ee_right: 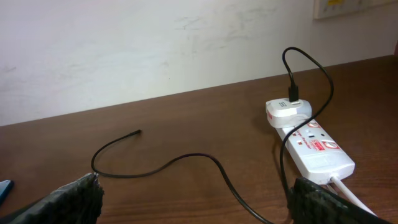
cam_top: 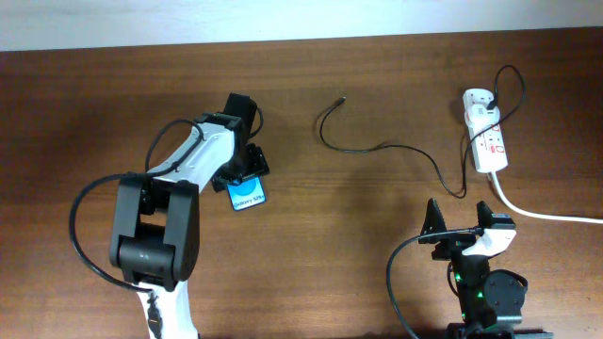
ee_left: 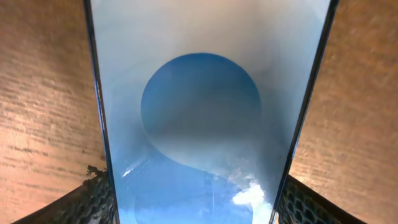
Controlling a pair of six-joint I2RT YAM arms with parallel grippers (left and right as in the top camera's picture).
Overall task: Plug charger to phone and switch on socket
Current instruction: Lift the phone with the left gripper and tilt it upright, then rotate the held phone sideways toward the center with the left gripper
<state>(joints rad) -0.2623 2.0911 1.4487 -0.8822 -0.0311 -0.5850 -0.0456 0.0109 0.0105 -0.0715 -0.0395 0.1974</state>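
Phone (ee_left: 205, 124), its blue screen filling the left wrist view, is clamped by its long edges between the fingers (ee_left: 81, 202) of the left gripper (cam_top: 243, 179) over the wooden table (cam_top: 94, 94), a hold that probably steadies it for plugging. The right gripper (cam_top: 460, 215), jaws wide apart and empty, faces the charger (ee_right: 186, 157), whose black cable lies slack with its connector tip loose mid-table, well apart from the phone. Farthest, its white plug (ee_right: 286, 111) sits in the socket (ee_right: 323, 155); the switch position is too small to read.
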